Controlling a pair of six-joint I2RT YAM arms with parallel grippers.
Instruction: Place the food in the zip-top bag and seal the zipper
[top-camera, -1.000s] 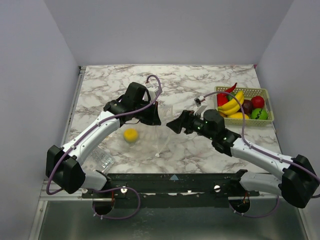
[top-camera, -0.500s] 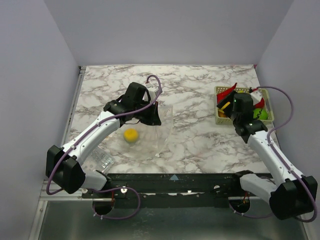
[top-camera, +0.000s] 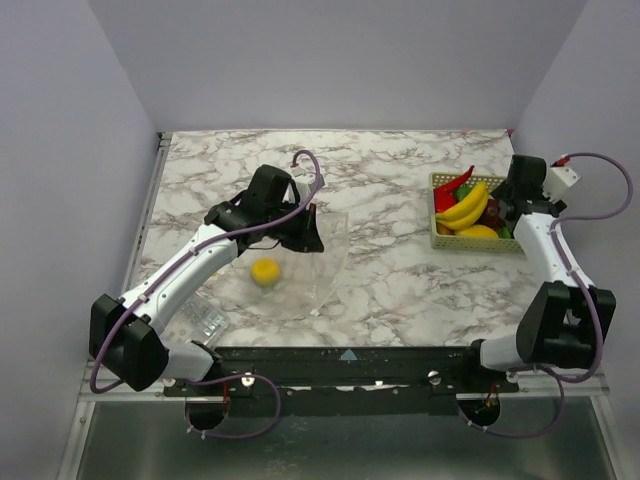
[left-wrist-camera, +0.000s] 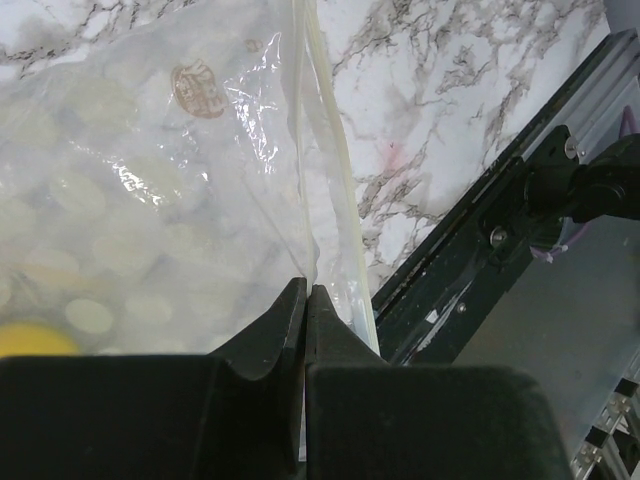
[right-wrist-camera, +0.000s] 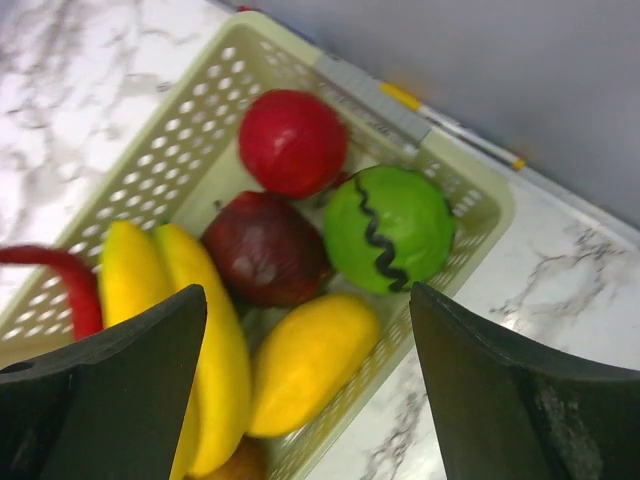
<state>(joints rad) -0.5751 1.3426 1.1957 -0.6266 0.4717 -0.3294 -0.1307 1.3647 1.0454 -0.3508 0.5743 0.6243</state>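
The clear zip-top bag (top-camera: 300, 275) lies on the marble table with a yellow round food (top-camera: 264, 271) inside it. My left gripper (top-camera: 312, 236) is shut on the bag's mouth edge and holds it up. In the left wrist view my left gripper (left-wrist-camera: 305, 290) pinches the bag (left-wrist-camera: 150, 180) at the pale zipper (left-wrist-camera: 328, 170). My right gripper (top-camera: 508, 205) is open and empty above the basket (top-camera: 484, 243). In the right wrist view my right gripper (right-wrist-camera: 305, 296) hovers over a yellow mango (right-wrist-camera: 305, 365), a dark red onion (right-wrist-camera: 265, 245), a green ball (right-wrist-camera: 390, 225), a red ball (right-wrist-camera: 292, 142) and bananas (right-wrist-camera: 190, 320).
A red chilli (top-camera: 455, 182) and bananas (top-camera: 462, 208) lie in the basket's left half. A small crinkly clear packet (top-camera: 205, 320) lies near the left arm's base. The black front rail (top-camera: 350, 355) borders the table. Grey walls stand on three sides.
My right arm has swung from beside the bag at the table's middle out to the far right, over the basket. My left gripper still holds the bag's edge in place.
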